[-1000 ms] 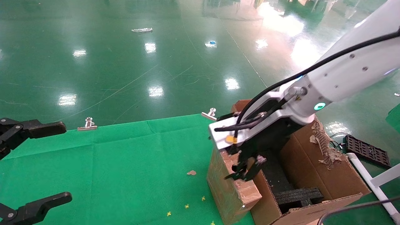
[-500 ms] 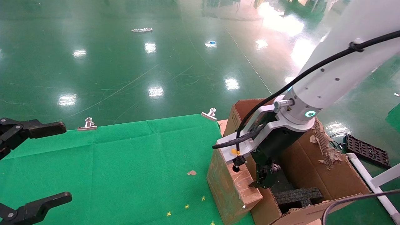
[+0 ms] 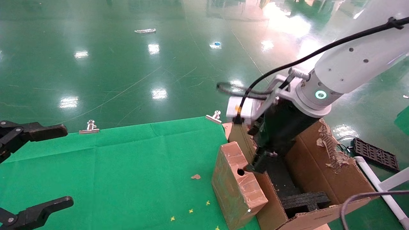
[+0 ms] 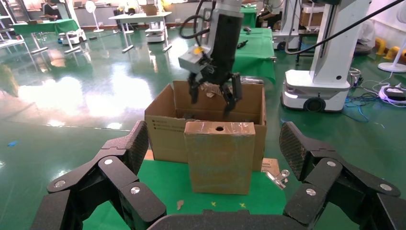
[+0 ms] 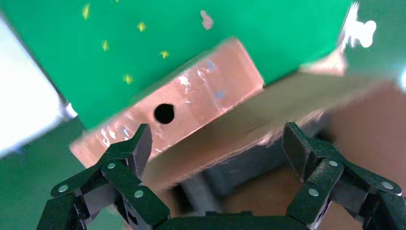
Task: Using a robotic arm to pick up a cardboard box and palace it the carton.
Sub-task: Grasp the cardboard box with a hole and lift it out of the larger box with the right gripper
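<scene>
The small reddish-brown cardboard box [image 3: 235, 188] stands upright on the green cloth at the table's right edge, its side against the carton's [image 3: 322, 166] left wall, its round hole on top. The white robotic arm's right gripper [image 3: 257, 163] hangs open and empty just above the box's top and the carton's left wall. In the right wrist view the gripper [image 5: 218, 143] spans the box [image 5: 191, 105] and the carton wall [image 5: 268, 115] without touching them. My left gripper [image 3: 68, 164] is open and parked at the far left. The left wrist view shows the box [image 4: 219, 158] in front of the carton [image 4: 160, 134].
Black foam inserts [image 3: 305, 199] lie inside the carton, whose far right flap has a ragged torn edge [image 3: 329, 143]. Silver clips [image 3: 90, 126] [image 3: 214, 116] hold the cloth's back edge. A cardboard scrap [image 3: 195, 176] lies on the cloth. A white pipe frame [image 3: 380, 188] stands at the right.
The right gripper has moved a little sideways at about the same height, with the wrist turned. The box stands where it was. The left arm has not moved.
</scene>
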